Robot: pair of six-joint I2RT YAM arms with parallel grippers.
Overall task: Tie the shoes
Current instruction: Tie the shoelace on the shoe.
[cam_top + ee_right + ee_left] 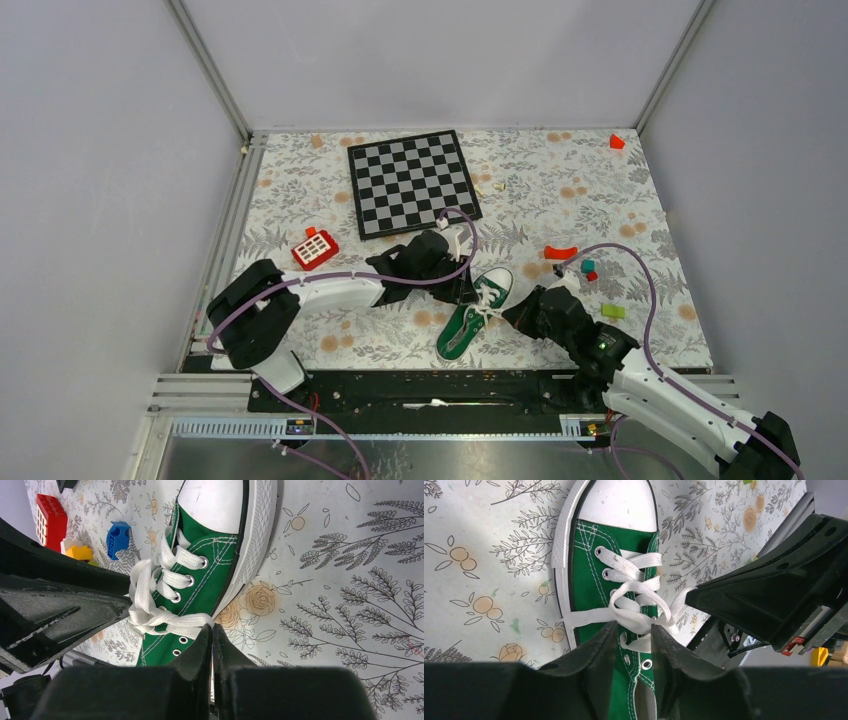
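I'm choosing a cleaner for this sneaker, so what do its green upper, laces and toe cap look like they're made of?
The green upper looks like matte woven canvas, with a fine weave and white stitching. The laces seem to be flat woven fabric, perhaps cotton or polyester. The toe cap is smooth and white, likely rubber.

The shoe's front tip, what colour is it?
White. The toe cap on the green sneaker shows best in the left wrist view.
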